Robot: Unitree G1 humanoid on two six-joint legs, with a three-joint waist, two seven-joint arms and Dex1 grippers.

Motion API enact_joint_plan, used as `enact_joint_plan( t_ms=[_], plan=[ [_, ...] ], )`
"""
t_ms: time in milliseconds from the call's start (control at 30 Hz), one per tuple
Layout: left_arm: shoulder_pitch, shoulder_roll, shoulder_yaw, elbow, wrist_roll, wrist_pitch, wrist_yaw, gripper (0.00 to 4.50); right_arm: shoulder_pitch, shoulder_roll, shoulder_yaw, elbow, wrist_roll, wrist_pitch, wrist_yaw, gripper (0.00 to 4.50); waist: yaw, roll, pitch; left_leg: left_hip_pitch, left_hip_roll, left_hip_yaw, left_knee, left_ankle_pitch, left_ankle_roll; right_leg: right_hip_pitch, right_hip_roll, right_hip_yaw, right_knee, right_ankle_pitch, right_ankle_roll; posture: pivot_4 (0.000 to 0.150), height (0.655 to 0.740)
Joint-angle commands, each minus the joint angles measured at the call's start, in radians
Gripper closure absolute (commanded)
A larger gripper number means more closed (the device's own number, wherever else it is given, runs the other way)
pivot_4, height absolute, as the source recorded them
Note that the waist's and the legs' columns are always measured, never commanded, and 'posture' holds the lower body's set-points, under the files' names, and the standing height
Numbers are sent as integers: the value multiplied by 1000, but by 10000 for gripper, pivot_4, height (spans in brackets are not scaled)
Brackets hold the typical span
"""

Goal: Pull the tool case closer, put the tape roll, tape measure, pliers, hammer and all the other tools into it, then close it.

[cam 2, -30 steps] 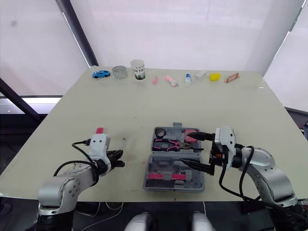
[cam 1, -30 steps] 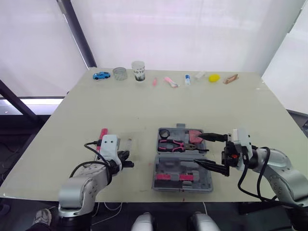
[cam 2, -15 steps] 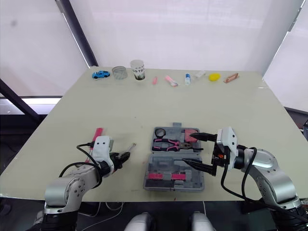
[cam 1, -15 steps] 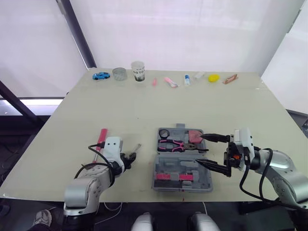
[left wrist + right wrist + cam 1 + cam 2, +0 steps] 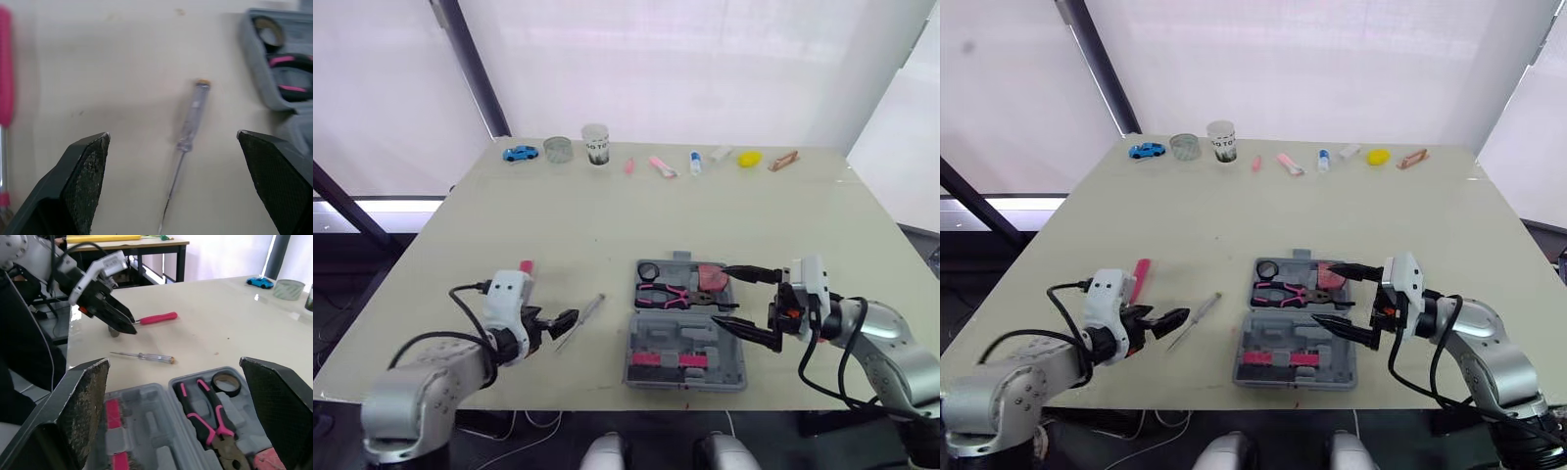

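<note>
The grey tool case point(image 5: 685, 338) lies open near the table's front edge. A black tape roll point(image 5: 647, 271), pink-handled pliers point(image 5: 661, 293) and a pink block point(image 5: 710, 279) sit in its far half. My right gripper point(image 5: 721, 295) hovers open over the case's right side, holding nothing. To the left of the case a clear-handled screwdriver point(image 5: 582, 319) lies loose on the table. My left gripper point(image 5: 1160, 321) is open just left of it, and in the left wrist view the screwdriver point(image 5: 188, 122) lies between the fingers point(image 5: 83, 171) untouched. A pink-handled tool point(image 5: 1141, 275) lies beyond the left gripper.
Small items line the table's far edge: a blue toy car point(image 5: 520, 154), a glass jar point(image 5: 558, 150), a paper cup point(image 5: 595, 144), pink pieces, a small bottle point(image 5: 694, 163), a yellow object point(image 5: 749, 158). The table's front edge runs just below the case.
My left gripper has opened, let the clear-handled screwdriver drop onto the table, and drawn back to the left. The right gripper has stayed open over the case, shifting only slightly.
</note>
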Motion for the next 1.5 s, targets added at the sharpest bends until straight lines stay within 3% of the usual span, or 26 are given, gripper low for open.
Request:
enact_joint_plan(
  t_ms=[33,100,300,567,833,1000,1167,1500],
  plan=[
    [2,196,-45,36,-42,-94,-255,693,-14,7,-4,-6,0,-25,6,0,0,1,1,0,0,1,0,0,0,0,0,0,0,0,0,1500,7400],
    [-27,338,-110,129,-2,-217,-428,693,-10,6,-7,-9,-1,-29,6,0,0,4,2,0,0,1,-1,0,0,0,0,0,0,0,0,1500,7400],
    [-187,517,-330,376,145,-553,-780,693,19,0,-22,-28,-5,-35,-3,0,5,3,6,-1,0,3,-1,0,0,-1,-1,0,-2,0,0,1500,7400],
    [-467,461,-573,685,424,-1101,-1052,693,43,5,-23,-52,-14,-40,-29,0,7,5,7,-5,-1,7,0,0,0,-3,1,-1,-3,0,0,1500,7400],
    [-712,305,-739,1080,649,-1905,-1184,693,31,-1,-27,-50,-15,-35,-37,0,17,5,7,-10,-1,5,4,0,0,-6,1,-2,-2,1,2,1500,7400],
    [-853,233,-848,1294,803,-2326,-1126,693,20,-1,-25,-40,-16,-37,-34,0,27,5,7,-15,-1,4,6,0,0,-9,1,-3,-2,3,5,1500,7400],
    [-1027,147,-930,1473,1075,-2706,-926,693,15,0,-24,-34,-15,-40,-31,0,29,4,7,-17,-1,4,9,0,0,-9,2,-3,-2,4,7,1500,7400],
    [-1167,87,-1015,1522,1550,-2871,-533,693,18,-1,-32,-30,-17,-39,-32,0,25,4,7,-17,-1,4,11,0,1,-8,2,-2,-2,6,10,1500,7400]
  ],
)
